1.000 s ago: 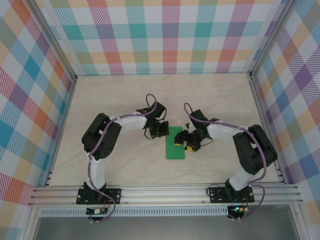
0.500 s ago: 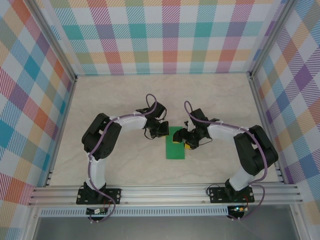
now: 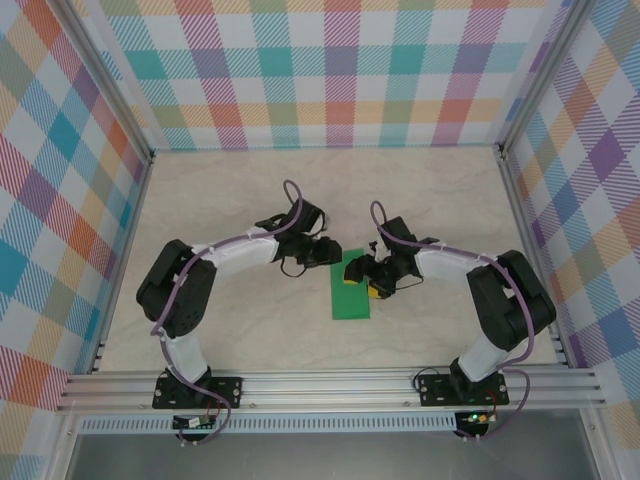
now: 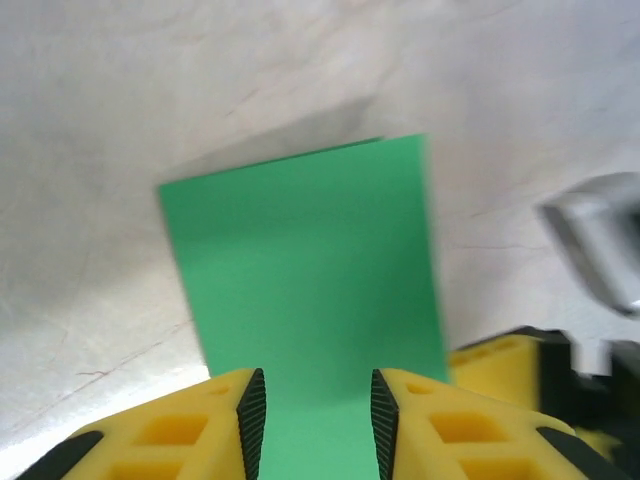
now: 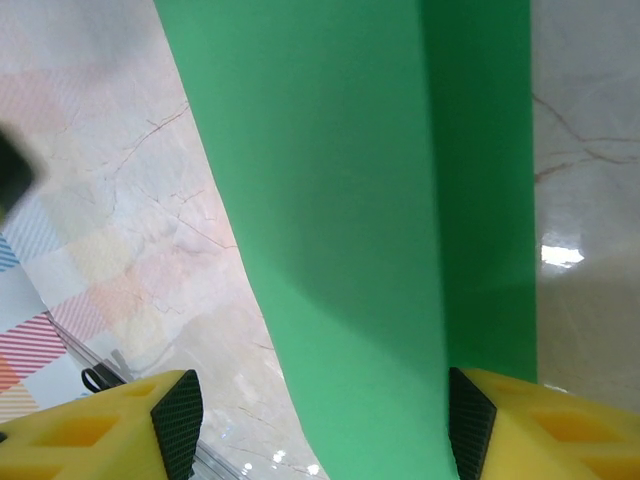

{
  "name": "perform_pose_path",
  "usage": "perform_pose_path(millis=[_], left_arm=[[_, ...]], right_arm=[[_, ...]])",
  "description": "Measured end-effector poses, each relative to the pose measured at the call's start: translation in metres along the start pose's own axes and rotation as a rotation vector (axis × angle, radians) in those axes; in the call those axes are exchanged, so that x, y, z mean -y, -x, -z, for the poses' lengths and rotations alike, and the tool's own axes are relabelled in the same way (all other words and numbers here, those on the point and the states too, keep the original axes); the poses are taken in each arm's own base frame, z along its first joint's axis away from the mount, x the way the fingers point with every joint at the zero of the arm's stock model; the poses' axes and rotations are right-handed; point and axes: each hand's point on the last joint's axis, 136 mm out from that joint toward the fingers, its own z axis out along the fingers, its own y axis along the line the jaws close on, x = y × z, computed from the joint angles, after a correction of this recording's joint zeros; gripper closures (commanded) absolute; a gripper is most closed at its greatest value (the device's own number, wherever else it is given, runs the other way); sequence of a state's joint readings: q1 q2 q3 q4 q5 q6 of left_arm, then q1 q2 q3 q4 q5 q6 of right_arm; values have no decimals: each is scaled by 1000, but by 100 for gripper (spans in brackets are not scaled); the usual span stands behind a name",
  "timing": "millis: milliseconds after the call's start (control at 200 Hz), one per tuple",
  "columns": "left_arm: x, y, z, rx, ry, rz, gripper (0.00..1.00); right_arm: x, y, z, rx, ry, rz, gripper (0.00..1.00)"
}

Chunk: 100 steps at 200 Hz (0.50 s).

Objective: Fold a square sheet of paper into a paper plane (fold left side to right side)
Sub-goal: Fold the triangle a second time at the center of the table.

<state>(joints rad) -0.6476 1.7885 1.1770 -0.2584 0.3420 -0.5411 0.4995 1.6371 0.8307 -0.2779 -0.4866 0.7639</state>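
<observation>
Watching the folded green paper sheet (image 3: 351,292) lying flat on the table (image 3: 240,190), I am holding the left gripper (image 4: 315,410) slightly parted and the right gripper (image 5: 320,410) spread wide astride it. I am judging it thin and floppy, best pinched at an edge.

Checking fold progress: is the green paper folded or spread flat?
Folded: the green paper shows as a narrow rectangle, not a square.

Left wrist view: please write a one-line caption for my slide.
Left gripper, jaws apart, over the folded green paper on the pale table.
</observation>
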Motion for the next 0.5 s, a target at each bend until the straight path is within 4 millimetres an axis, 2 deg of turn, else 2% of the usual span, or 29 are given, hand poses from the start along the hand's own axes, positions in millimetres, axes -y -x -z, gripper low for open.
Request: perform_pose_path(millis=[60,135,205,295,380,500], left_arm=[[8,3,15,44,-28,-36,57],[12,-2,36,95,-47,-76,52],[11,-14,56,143,-49,-120,47],[17,-39,75,189,-55,-200,42],[33,-65,81,196,-78,-286,39],[57,-101,71,164,-81,-411,33]], right_arm=[[1,0,-1,-3,-1,-7,33],[-1,1,0,-4,1,-11,34],[-6,4,2,2,11,-7,34],[-16,8,5,9,31,1,34],[-25,12,8,13,49,6,35],[-38,17,14,19,70,15,35]])
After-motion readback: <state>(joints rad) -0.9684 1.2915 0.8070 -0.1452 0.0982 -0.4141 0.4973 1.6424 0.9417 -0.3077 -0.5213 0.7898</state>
